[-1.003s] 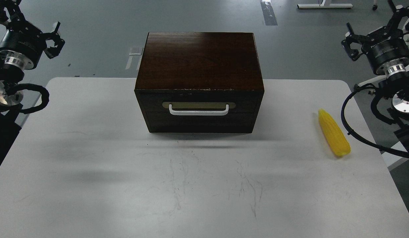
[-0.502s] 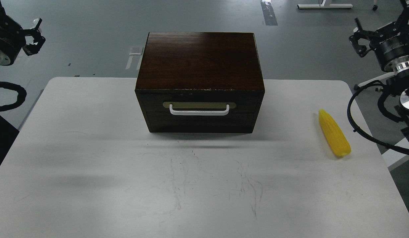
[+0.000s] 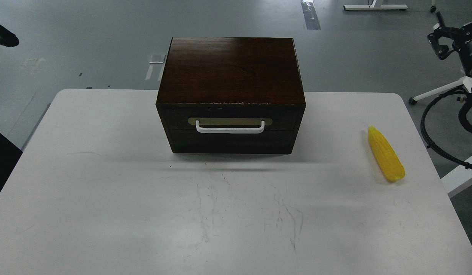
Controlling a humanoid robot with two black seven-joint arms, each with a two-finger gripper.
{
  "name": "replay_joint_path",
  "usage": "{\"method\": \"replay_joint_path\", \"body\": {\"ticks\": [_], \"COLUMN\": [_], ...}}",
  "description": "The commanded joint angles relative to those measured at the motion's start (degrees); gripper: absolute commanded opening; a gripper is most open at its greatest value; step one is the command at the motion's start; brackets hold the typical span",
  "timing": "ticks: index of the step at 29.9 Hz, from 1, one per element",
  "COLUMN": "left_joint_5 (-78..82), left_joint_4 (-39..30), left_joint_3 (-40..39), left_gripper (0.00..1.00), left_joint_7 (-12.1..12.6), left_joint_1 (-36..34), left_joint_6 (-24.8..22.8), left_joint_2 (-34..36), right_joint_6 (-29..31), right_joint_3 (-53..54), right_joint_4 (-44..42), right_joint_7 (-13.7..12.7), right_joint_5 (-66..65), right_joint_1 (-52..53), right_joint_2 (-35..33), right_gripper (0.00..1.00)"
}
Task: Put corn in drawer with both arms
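The corn point(image 3: 385, 159) lies on the white table point(image 3: 106, 191) near its right edge, narrow tip pointing away from me. The dark brown wooden box point(image 3: 231, 68) stands at the table's back middle; its drawer point(image 3: 230, 118) with the white bar handle point(image 3: 230, 129) is closed. My right gripper point(image 3: 437, 32) is at the far right edge, raised off the table beyond the corn, its claws spread with nothing between them. Of my left arm only a dark tip point(image 3: 5, 38) shows at the upper left edge, far from the box.
A plain handleless panel point(image 3: 230, 141) sits below the drawer. My right arm's black cable point(image 3: 426, 130) loops beside the table's right edge. Grey floor lies behind the table, and pen scratches mark its front middle.
Both arms have drawn outward and upward toward the frame edges; the left one has almost left the view. The corn and box have not moved.
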Motion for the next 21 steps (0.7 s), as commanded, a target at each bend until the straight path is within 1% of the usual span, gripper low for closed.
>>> {"method": "replay_joint_path", "body": {"ticks": [1, 2, 4, 6, 8, 12, 14, 18, 21], "left_joint_5": [7.49, 11.86, 18.19, 32.13, 40.67, 50.82, 59.93, 70.86, 77.98], "left_joint_4": [-15.66, -22.48, -28.32, -36.75, -41.33, -46.36, -48.21, -48.48, -48.65], "left_joint_3": [0.38, 0.46, 0.47, 0.55, 0.90, 1.69, 3.97, 7.40, 12.41], "left_gripper": [0.83, 0.83, 0.83, 0.83, 0.83, 0.83, 0.83, 0.83, 0.83], "left_joint_7": [0.05, 0.05, 0.05, -0.39, -0.48, -0.57, -0.57, -0.65, -1.44], "left_joint_1": [-4.68, -5.55, -5.83, -5.48, -4.78, -3.19, -3.19, -3.19, -3.80], "left_joint_6": [0.01, 0.01, 0.01, 0.01, 0.01, 0.01, 0.01, 0.01, 0.01], "left_joint_2": [2.06, 3.11, 3.56, 3.56, 3.21, 1.19, -1.79, -5.66, -8.92], "right_joint_6": [0.00, 0.00, 0.00, 0.00, 0.00, 0.00, 0.00, 0.00, 0.00], "right_joint_3": [0.18, 0.87, 1.84, 3.16, 2.99, 2.90, 2.82, 2.55, 2.38], "right_joint_4": [0.15, 0.58, 0.85, 0.76, 0.67, 0.67, 0.41, 0.15, 0.06], "right_joint_7": [0.00, 0.00, 0.00, -0.09, -0.09, -0.09, -0.09, -0.09, -0.09], "right_joint_5": [0.03, 0.03, 0.03, 0.03, 0.03, 0.03, 0.03, 0.03, -0.06], "right_joint_1": [-0.01, 0.07, 0.25, 1.04, 1.83, 1.83, 1.66, 1.48, 0.95], "right_joint_2": [-0.36, -0.53, -0.80, -1.50, -2.02, -2.12, -2.12, -2.03, -1.50], "right_gripper": [1.00, 1.00, 1.00, 1.00, 1.00, 1.00, 1.00, 1.00, 1.00]}}
